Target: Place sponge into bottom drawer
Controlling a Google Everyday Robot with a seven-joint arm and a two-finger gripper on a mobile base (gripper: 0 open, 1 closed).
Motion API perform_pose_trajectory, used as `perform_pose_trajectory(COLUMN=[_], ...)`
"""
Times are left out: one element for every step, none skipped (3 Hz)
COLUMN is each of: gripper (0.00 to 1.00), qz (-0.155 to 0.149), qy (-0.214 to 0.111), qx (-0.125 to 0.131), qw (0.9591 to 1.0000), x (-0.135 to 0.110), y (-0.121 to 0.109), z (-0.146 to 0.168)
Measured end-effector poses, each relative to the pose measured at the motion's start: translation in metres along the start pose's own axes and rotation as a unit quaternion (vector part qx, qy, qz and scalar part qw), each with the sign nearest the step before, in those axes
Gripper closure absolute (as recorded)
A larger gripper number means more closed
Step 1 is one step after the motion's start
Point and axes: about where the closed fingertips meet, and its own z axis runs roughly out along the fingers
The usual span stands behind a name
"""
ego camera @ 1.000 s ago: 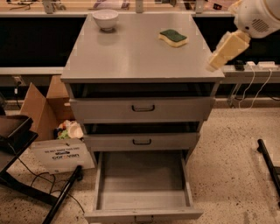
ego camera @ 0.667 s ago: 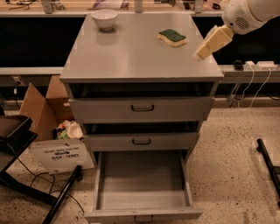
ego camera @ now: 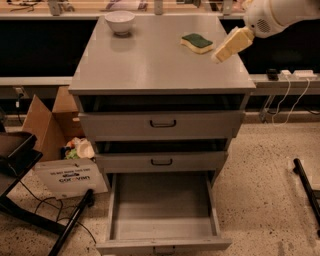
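The gripper (ego camera: 219,56) hangs empty over the cabinet surface (ego camera: 150,65), whether its jaws are parted I cannot tell, angled toward the sponge (ego camera: 197,42) just beside their tips, probably lining up to grasp it.

The gripper (ego camera: 221,54), hovering beside the sponge (ego camera: 197,42) at the right edge of the desk (ego camera: 150,65), is trailing an arm (ego camera: 280,15) running off the top-right corner. The front of the bottom drawer (ego camera: 162,205) is being clipped by the lower edge.
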Motion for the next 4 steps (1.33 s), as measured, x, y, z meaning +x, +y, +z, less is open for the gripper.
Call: perform_pose_trajectory(gripper=[0.0,0.0,0.0,0.0], qz=[0.038,0.083,0.118,0.177], qy=[-0.037,-0.064,-0.083,-0.116], qx=[0.009,0.0,0.002,0.021], qw=[0.9986,0.9944,0.9896,0.9772], x=[-0.008,-0.016,-0.018,-0.012], y=[-0.038,-0.064,-0.077,-0.096], z=[0.047,0.128,0.177,0.206])
